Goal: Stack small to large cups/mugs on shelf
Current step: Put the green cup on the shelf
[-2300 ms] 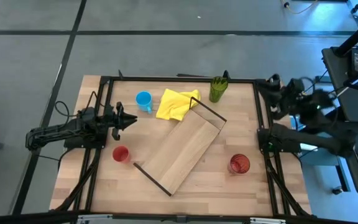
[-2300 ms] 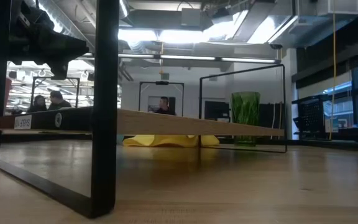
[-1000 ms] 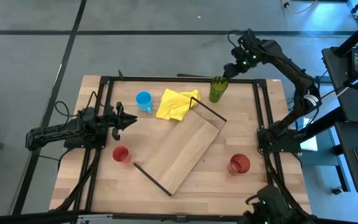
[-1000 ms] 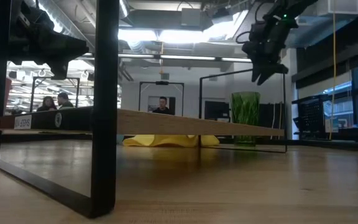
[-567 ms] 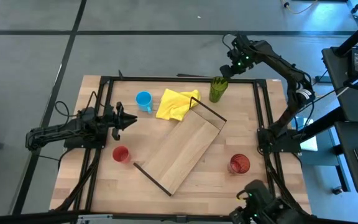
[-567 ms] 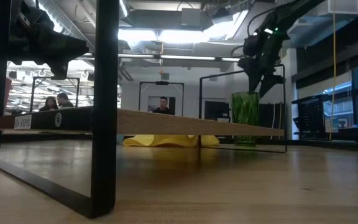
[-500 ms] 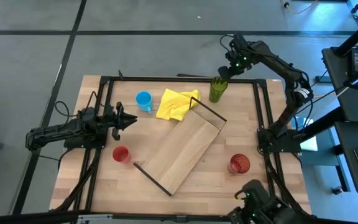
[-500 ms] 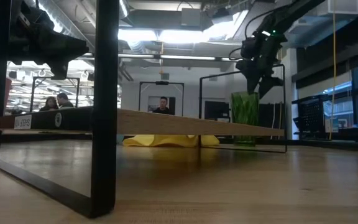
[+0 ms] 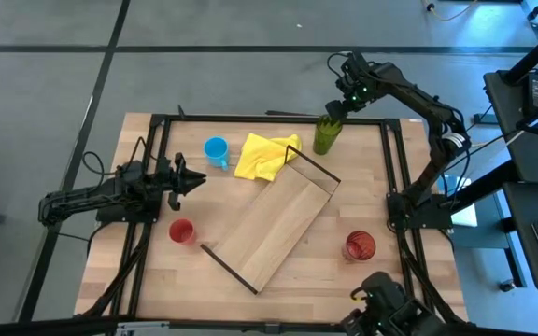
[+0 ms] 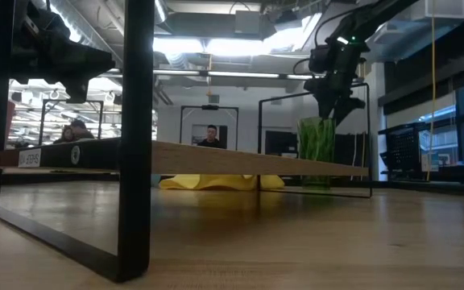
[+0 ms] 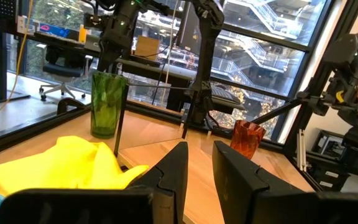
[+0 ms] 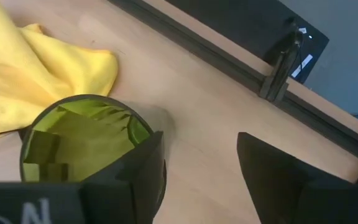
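The green tumbler stands upright on its base near the table's far edge. My right gripper is open just above the tumbler's rim, pointing down. One finger is over the rim's edge and the other is beside the tumbler, over bare table. My left gripper waits open near the table's left side. It is level, between the blue mug and the small red cup. The dark red glass stands near the right side. The shelf lies slantwise mid-table on its black end bars. My right gripper comes down from above at the green tumbler's rim, on the side toward the table's right. One finger covers that stretch of rim. I cannot tell whether it touches the rim or is just above it.
A crumpled yellow cloth lies between the blue mug and the tumbler, close to the shelf's far end bar. A black frame rail runs along the table's far edge behind the tumbler. People sit in the room beyond.
My right gripper has moved down and a little toward the table's left, from above and to the right of the green tumbler to just over its rim. The tumbler and my left arm have kept still.
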